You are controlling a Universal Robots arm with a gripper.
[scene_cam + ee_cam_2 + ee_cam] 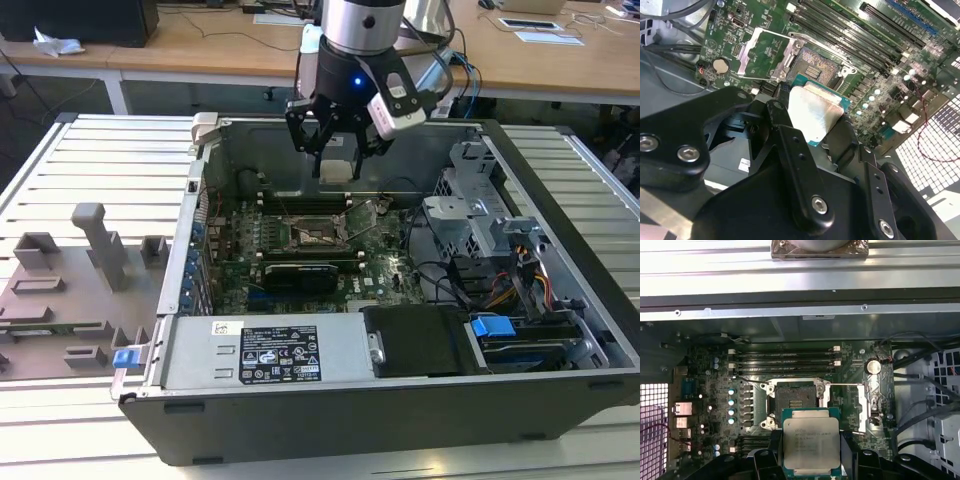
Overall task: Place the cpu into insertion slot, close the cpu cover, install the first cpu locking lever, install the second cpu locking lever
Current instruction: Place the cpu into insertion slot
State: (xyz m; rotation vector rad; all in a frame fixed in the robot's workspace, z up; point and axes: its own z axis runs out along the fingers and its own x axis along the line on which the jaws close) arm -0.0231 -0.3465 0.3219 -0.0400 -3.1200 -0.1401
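cpu, exterior view: the cpu [337, 172] hangs in the air over the green circuit board [390, 270], toward the far wall of the open computer case [350, 415].
gripper, exterior view: the gripper [338, 160] points down into the case, clamped on the cpu's edges.
insertion slot, exterior view: the insertion slot [312, 235] lies near the middle of the board, uncovered and below the chip.
case, exterior view: it lies on its side on a slatted table [100, 150].
cpu, first wrist view: the cpu [811, 445] shows its dull silver top, and black fingers [765, 462] press on two opposite sides.
insertion slot, first wrist view: the insertion slot [794, 402] is empty with its contact field bare. The chip is not seated in it.
cpu cover, first wrist view: the cpu cover [875, 407] is swung open beside the slot, on the side of the coin cell [872, 366].
memory slots, first wrist view: the memory slots [785, 362] run along the slot's far side.
cpu, second wrist view: the cpu [815, 112] is held between the fingers [790, 145], well above the board.
insertion slot, second wrist view: the insertion slot [812, 70] is open and empty just beyond the chip.
cpu cover, second wrist view: the cpu cover [765, 52] is folded back from the slot's rim.
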